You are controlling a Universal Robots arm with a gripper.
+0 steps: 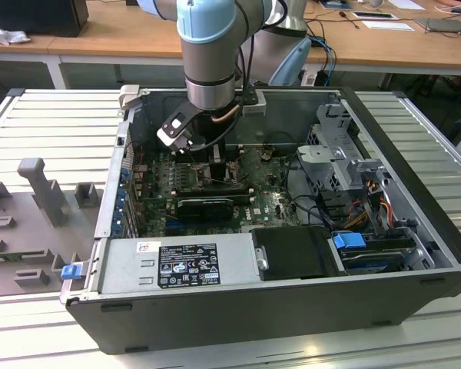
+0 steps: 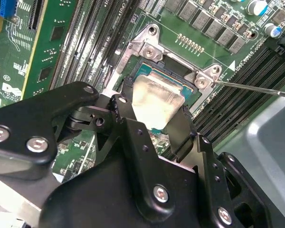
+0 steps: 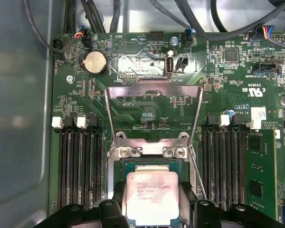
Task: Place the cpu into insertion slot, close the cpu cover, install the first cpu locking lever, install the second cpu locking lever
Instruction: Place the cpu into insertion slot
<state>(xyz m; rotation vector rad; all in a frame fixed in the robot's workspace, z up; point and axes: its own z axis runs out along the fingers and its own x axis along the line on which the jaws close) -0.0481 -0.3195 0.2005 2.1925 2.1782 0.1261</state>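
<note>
My black gripper [image 2: 155, 105] is shut on the cpu [image 2: 156, 97], a pale silver square chip pinched by its two opposite edges between the fingers [image 2: 125, 92]. The chip sits level in or just above the insertion slot [image 2: 181, 80], whose dark frame shows around it. In the first wrist view the cpu [image 3: 152, 197] lies between the fingertips over the slot [image 3: 147, 164]. The cpu cover [image 3: 154, 89] stands swung up and open behind the slot. A thin locking lever [image 2: 251, 88] sticks out free beside the socket. In the exterior view the gripper [image 1: 215, 157] reaches down onto the motherboard.
Long black memory slots [image 3: 80, 166] flank the socket on both sides. A coin battery [image 3: 96, 62] and cable connectors sit beyond the cover. The computer case [image 1: 415, 146] walls enclose the arm, with a power supply [image 1: 177, 265] and a drive cage [image 1: 342, 161] nearby.
</note>
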